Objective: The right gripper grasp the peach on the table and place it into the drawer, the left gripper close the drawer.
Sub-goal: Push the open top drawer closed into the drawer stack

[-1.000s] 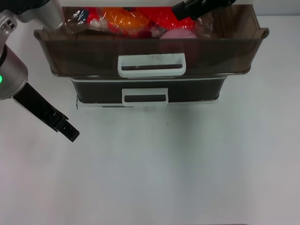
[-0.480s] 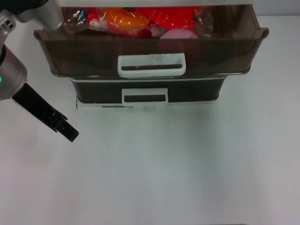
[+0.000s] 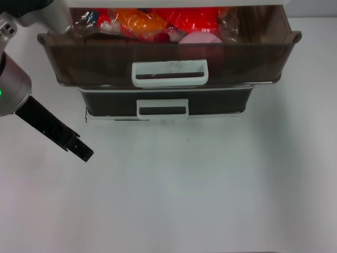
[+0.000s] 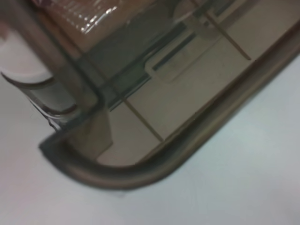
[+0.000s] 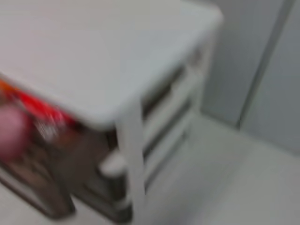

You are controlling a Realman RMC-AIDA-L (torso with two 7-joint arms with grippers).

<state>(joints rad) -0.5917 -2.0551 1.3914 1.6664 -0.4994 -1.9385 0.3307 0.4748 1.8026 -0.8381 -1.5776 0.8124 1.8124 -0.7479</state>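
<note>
At 12 o'clock, the peach point(image 3: 199, 38) sits inside the open drawer point(image 3: 168, 62), so closing comes next: the left gripper point(image 3: 84, 153), at 9 o'clock, its claw seemingly closed, must push the drawer front.

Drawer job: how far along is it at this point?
Placing looks done: the peach lies in the open top drawer among red and orange packets. The right gripper is out of the head view. Closing is left: the left gripper hangs over the table, away from the handle.
</note>
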